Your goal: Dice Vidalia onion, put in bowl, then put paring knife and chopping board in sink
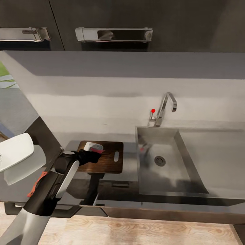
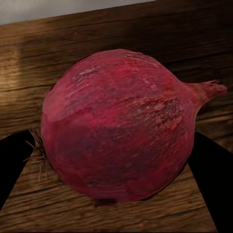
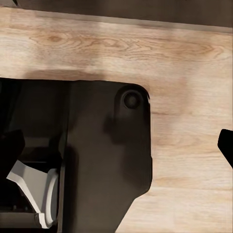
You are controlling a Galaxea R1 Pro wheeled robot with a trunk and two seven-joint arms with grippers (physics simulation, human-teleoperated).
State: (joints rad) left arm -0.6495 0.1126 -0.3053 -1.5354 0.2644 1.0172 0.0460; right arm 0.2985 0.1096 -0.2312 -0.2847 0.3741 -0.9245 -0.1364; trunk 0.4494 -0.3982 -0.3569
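Onion (image 2: 116,128), held between the left gripper (image 2: 114,165) fingers, is best lowered flat onto the chopping board (image 1: 110,166) before release.

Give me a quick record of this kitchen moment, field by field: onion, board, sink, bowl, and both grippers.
onion: dark red onion, between the left gripper fingers, over the chopping board
chopping board: on the countertop, beside the sink
sink: basin bare, drain visible
bowl: white bowl at countertop's left end
right gripper: one fingertip visible over wood floor; state unclear
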